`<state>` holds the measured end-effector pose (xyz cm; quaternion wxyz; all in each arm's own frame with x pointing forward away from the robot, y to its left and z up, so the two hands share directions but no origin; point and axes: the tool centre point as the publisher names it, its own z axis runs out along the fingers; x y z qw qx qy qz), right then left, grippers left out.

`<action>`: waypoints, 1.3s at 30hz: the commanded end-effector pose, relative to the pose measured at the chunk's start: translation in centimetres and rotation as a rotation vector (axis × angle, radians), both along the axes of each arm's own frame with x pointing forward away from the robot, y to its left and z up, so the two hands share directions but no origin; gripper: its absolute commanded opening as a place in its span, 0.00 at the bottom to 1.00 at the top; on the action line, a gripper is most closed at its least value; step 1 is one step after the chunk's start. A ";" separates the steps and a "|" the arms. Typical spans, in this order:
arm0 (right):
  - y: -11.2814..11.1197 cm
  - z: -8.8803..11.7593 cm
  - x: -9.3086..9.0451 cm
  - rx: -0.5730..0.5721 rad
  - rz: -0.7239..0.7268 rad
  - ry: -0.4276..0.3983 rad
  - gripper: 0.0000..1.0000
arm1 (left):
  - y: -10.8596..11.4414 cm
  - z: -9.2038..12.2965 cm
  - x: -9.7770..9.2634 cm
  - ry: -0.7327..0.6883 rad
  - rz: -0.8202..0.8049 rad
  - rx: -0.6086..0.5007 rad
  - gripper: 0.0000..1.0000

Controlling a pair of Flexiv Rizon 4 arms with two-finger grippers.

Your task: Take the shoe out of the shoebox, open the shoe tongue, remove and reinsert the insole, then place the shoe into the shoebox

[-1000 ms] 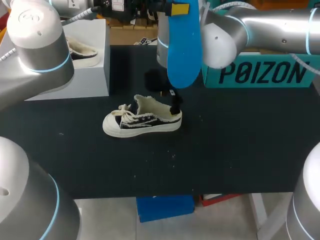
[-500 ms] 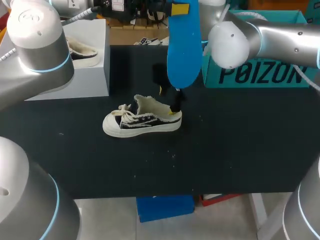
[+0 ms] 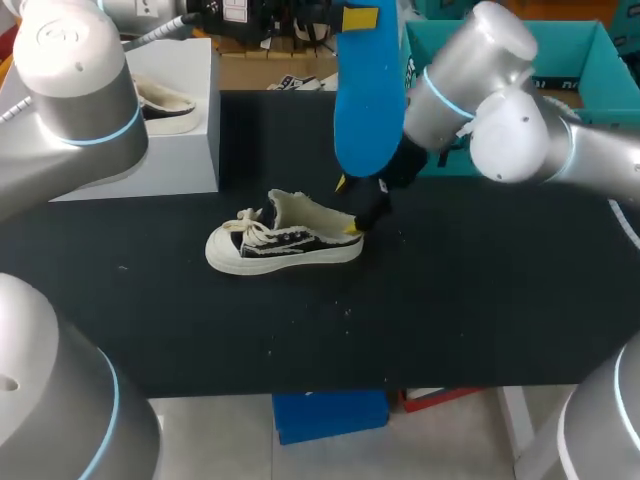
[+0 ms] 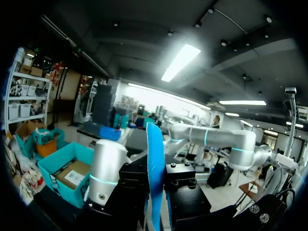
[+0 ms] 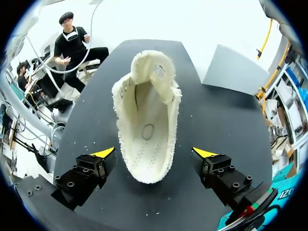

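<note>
head view: the shoe [image 3: 285, 243] stands on its sole mid-counter [image 3: 480, 300], with my right claw [image 3: 348, 207] at its heel. the blue insole [image 3: 368, 100] hangs upright above, and the teal shoebox [image 3: 590, 50] sits behind.

left wrist: my left claw [image 4: 155, 202] is clamped on the insole (edge-on to me).

right wrist: the right claw is spread wide, a finger either side of the heel, neither touching.

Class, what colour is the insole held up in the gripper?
The insole is bright blue, clearest in the head view.
</note>
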<state>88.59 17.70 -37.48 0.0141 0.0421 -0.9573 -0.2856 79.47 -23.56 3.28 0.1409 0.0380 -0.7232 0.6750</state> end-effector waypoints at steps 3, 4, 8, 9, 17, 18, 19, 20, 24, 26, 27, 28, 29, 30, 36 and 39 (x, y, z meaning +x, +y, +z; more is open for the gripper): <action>-0.6 -1.0 -0.3 0.180 -0.024 0.008 1.00 | -0.1 0.0 -0.1 0.000 0.003 0.002 0.00; -0.5 -1.1 -0.2 0.197 -0.029 0.011 1.00 | -0.1 0.0 -0.1 0.000 0.003 0.002 0.00; -0.4 -1.7 0.0 0.243 -0.042 0.019 1.00 | -0.1 0.0 -0.1 0.000 0.003 0.002 0.00; -0.4 -1.9 0.1 0.257 -0.046 0.020 1.00 | -0.1 0.0 -0.1 0.000 0.003 0.002 0.00; -0.1 -3.2 0.4 0.314 -0.044 0.021 1.00 | -0.1 0.0 -0.1 0.000 0.003 0.002 0.00; 0.0 -3.3 0.4 0.318 -0.041 0.021 1.00 | -0.1 0.0 -0.1 0.000 0.003 0.002 0.00; 0.0 -3.6 0.4 0.322 -0.038 0.023 1.00 | -0.1 0.0 -0.1 0.000 0.003 0.002 0.00; 0.0 -3.7 0.4 0.326 -0.035 0.025 1.00 | -0.1 0.0 -0.1 0.000 0.003 0.002 0.00; 0.0 -4.6 0.4 0.326 -0.034 0.041 1.00 | -0.1 0.0 -0.1 0.000 0.003 0.002 0.00; 0.0 -4.9 0.3 0.329 -0.035 0.046 1.00 | -0.1 0.0 -0.1 0.000 0.003 0.002 0.00; -0.1 -5.0 0.3 0.330 -0.036 0.048 1.00 | -0.1 0.0 -0.1 0.000 0.003 0.002 0.00; -0.1 -5.1 0.3 0.332 -0.037 0.050 1.00 | -0.1 0.0 -0.1 0.000 0.003 0.002 0.00; -0.1 -5.3 0.3 0.333 -0.038 0.052 1.00 | -0.1 0.0 -0.1 0.000 0.003 0.002 0.00; -0.2 -5.3 0.3 0.333 -0.039 0.054 1.00 | -0.1 0.0 -0.1 0.000 0.003 0.002 0.00; -0.2 -5.4 0.2 0.331 -0.043 0.061 1.00 | -0.1 0.0 -0.1 0.000 0.003 0.002 0.00; -0.4 -5.2 0.2 0.301 -0.041 0.066 1.00 | -0.1 0.0 -0.1 0.000 0.003 0.002 0.00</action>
